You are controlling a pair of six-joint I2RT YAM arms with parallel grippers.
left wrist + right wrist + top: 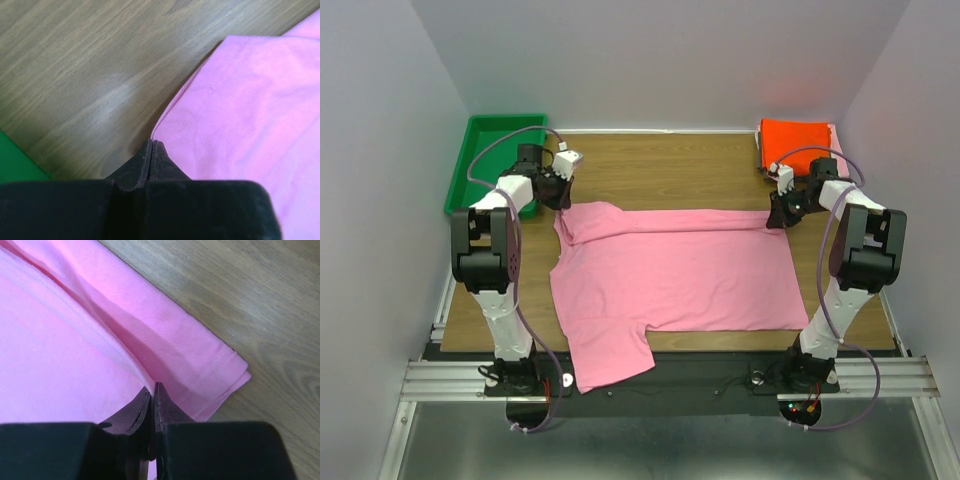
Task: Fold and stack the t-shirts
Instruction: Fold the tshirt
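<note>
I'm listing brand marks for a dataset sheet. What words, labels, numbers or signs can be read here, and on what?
None can be read.
The pink t-shirt is plain, and no print or tag shows in any view.
The orange t-shirt, green tray and table bear no legible marking.

One pink t-shirt [670, 280], one orange-red t-shirt [795, 140], one green tray [470, 165] (far left), two claws [563, 203] [776, 221].
</note>
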